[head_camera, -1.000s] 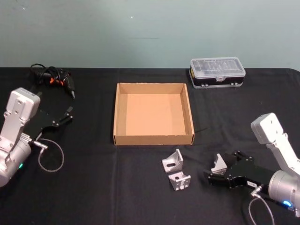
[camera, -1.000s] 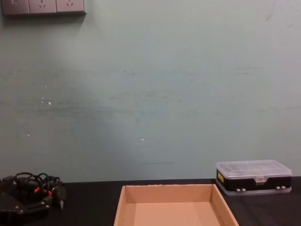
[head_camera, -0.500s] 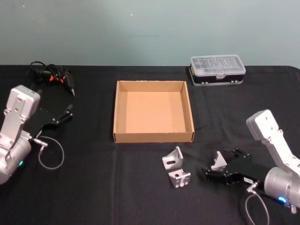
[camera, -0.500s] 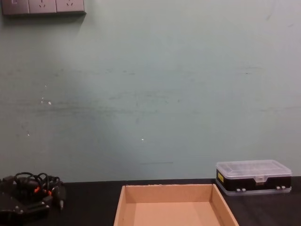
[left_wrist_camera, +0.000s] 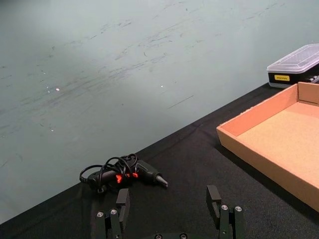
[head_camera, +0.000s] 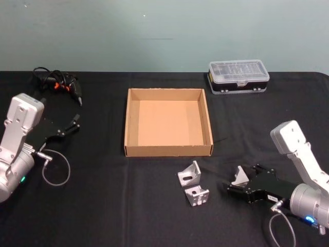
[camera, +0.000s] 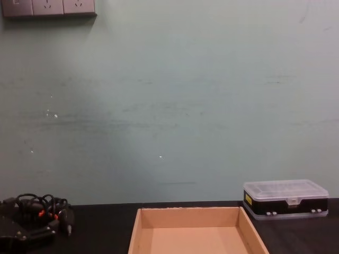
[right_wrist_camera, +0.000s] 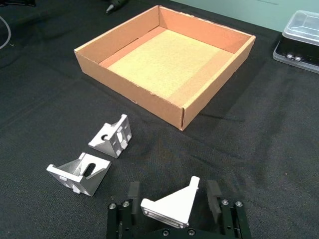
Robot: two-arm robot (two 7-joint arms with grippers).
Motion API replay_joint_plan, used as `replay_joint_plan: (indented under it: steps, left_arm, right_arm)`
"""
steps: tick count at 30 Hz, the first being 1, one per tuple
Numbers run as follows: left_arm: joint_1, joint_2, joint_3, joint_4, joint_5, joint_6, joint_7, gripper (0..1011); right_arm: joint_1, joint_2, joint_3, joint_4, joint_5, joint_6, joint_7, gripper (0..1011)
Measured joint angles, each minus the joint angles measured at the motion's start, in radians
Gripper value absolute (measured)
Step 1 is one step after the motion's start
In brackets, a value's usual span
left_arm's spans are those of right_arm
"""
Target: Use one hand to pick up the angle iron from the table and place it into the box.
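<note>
Silver angle iron (right_wrist_camera: pixel 172 205) lay on the bench (head_camera: pixel 103 206) between the right hand's (head_camera: pixel 239 181) part-open fingers, apparently not yet clamped. The box (head_camera: pixel 168 151) sat ahead and to its left, past two spare brackets (head_camera: pixel 189 175). The left hand (head_camera: pixel 76 124) idled open, well away.

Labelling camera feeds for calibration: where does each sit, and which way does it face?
Head: high, looking down on table; both arms show.
Chest: low, facing forward across box to wall.
Left wrist: behind open left claw, facing cabled tool.
Right wrist: behind right claw straddling an angle iron.
Shared: all see the box and the plastic case.
</note>
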Motion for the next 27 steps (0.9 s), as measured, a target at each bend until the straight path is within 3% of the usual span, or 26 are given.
replay_joint_plan:
  steps: [4, 7, 11, 24, 27]
  left_arm:
    - [0.000, 0.000, 0.000, 0.000, 0.000, 0.000, 0.000, 1011]
    - [0.000, 0.000, 0.000, 0.000, 0.000, 0.000, 0.000, 1011]
    - [0.000, 0.000, 0.000, 0.000, 0.000, 0.000, 0.000, 1011]
    - [0.000, 0.000, 0.000, 0.000, 0.000, 0.000, 0.000, 1011]
    - [0.000, 0.000, 0.000, 0.000, 0.000, 0.000, 0.000, 1011]
  right_arm:
    - [0.000, 0.000, 0.000, 0.000, 0.000, 0.000, 0.000, 771]
    - [0.000, 0.001, -0.001, -0.001, 0.001, -0.001, 0.000, 635]
    - [0.000, 0.001, -0.001, -0.001, 0.001, -0.001, 0.000, 583]
    - [0.000, 0.001, -0.001, -0.002, 0.002, -0.001, 0.000, 568]
    - [-0.011, -0.003, 0.009, -0.018, -0.010, -0.032, -0.004, 568]
